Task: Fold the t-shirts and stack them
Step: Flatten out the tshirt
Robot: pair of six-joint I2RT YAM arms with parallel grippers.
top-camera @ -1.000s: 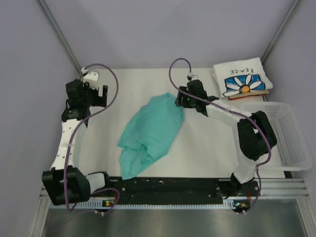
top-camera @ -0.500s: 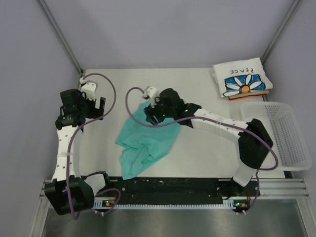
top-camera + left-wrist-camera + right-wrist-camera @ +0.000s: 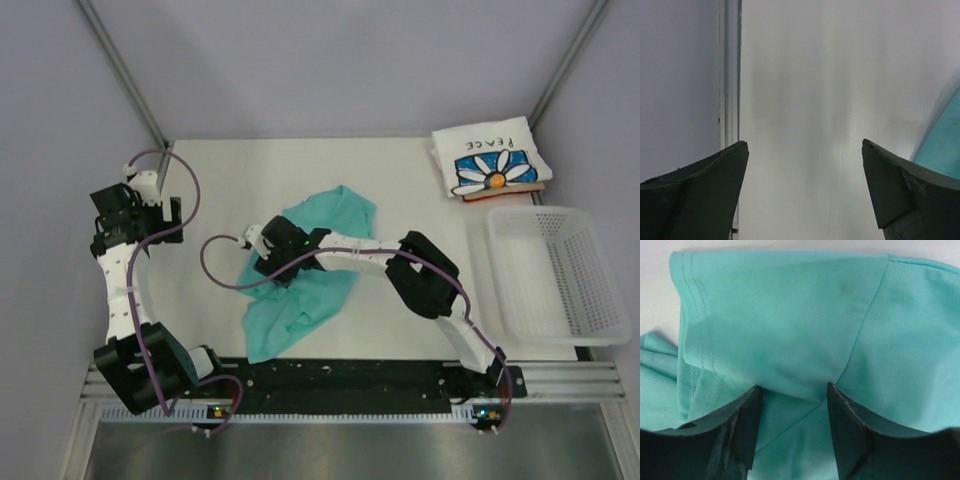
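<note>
Your left hand (image 3: 804, 150) hangs over bare counter (image 3: 240, 170), well to the left of the teal-green t-shirt (image 3: 335, 215). Its fingers are spread wide above the plain surface. Only a sliver of teal cloth shows at the right edge of its wrist view.

The teal-green t-shirt lies crumpled and unfolded about mid-counter, running from a far right corner to a near left tail. Your right hand (image 3: 792, 390) is down on the left part of that shirt, with its arm reaching across the cloth from the right. Its fingers stand partly apart, and through the gap you can see cloth and a seam lying flat.

Well to the right of the teal shirt and farther back, the daisy-print t-shirt (image 3: 490, 160) lies folded with "PEACE" showing. The white mesh basket (image 3: 560, 285) sits right of the teal shirt, just nearer than the daisy one.
</note>
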